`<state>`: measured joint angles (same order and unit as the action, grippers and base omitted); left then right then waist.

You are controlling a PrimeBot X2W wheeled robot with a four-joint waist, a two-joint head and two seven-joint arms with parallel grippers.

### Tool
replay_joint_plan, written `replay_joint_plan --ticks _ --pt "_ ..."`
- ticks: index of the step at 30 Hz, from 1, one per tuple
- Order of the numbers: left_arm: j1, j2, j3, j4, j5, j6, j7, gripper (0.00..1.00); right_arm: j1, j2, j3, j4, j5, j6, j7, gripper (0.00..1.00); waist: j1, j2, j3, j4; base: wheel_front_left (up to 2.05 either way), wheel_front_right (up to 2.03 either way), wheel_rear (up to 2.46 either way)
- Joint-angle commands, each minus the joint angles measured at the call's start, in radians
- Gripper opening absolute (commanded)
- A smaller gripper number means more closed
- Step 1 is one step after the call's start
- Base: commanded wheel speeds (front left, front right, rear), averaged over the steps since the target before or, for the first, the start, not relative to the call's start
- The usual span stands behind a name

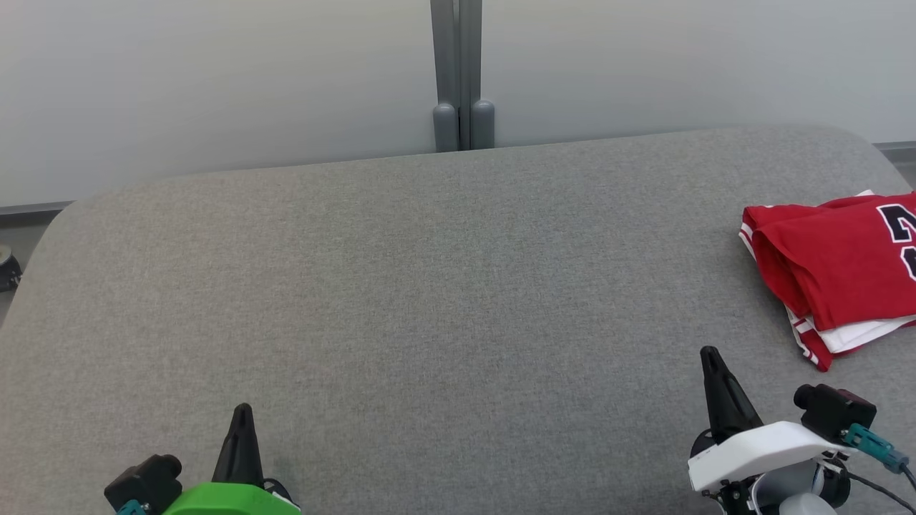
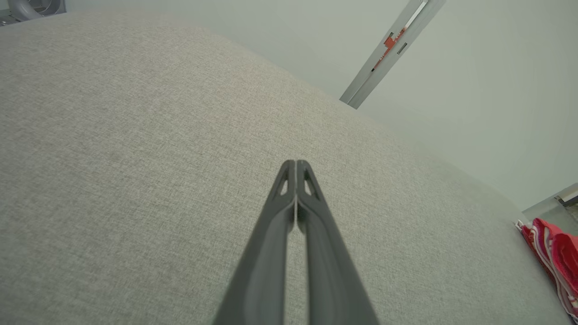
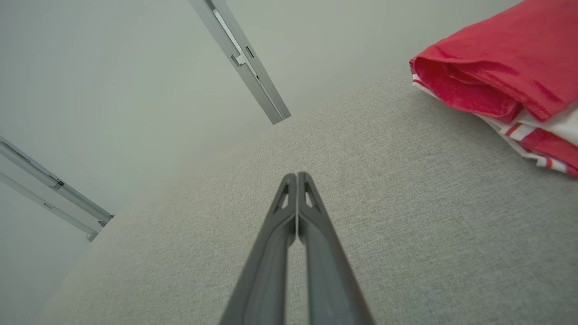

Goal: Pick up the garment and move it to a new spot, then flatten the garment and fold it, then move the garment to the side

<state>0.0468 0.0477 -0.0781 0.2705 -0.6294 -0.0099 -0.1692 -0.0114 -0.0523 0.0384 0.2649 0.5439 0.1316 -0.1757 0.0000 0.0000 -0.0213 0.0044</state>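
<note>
A broad grey fabric-covered worktop (image 1: 429,286) with rounded far corners is stretching across almost the whole space in front of the robot, and most of its cloth surface is lying bare. Behind it a pale, plain wall (image 1: 215,86) is running the full width of the room. A narrow grey metal post (image 1: 458,71) is standing upright against the wall, just behind the middle of the worktop's far edge.

The folded red fabric garment (image 1: 837,265), with white striped trim and a dark printed numeral on top, is lying on the worktop at its far right side. It is sitting in a loose stack of layers, with a white layer peeking out from under the red at the near edge. Part of it is running out past the right edge of the head view.

The right tool (image 1: 708,352), a pair of long dark fingers rising from a white housing (image 1: 758,447), is pointing away from the robot at the lower right. Its jaws are pressing fully together with nothing between them. It is waiting near the garment's near corner but apart from it, touching no cloth.

The left tool (image 1: 242,409), the same dark fingers on a bright green housing (image 1: 229,501), is sitting at the lower left, well apart from the garment. Its jaws are likewise meeting tip to tip and gripping nothing, and they are pointing over bare grey cloth.
</note>
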Motion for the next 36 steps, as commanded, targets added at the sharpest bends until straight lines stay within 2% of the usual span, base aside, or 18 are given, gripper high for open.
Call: replay_joint_plan --ticks 1,36 --pt "-0.036 0.003 0.011 -0.015 -0.041 -0.007 0.009 0.00 -0.031 -0.006 -0.008 -0.016 0.044 0.000 0.011 0.00 0.0000 0.0000 0.000 0.000 0.00 0.00 0.00" --pt "-0.094 0.005 0.093 -0.022 -0.462 -0.059 0.131 0.00 -0.064 -0.013 -0.060 -0.021 0.511 -0.001 0.125 0.00 0.0000 0.0000 0.008 -0.002 0.00 0.00 0.00"
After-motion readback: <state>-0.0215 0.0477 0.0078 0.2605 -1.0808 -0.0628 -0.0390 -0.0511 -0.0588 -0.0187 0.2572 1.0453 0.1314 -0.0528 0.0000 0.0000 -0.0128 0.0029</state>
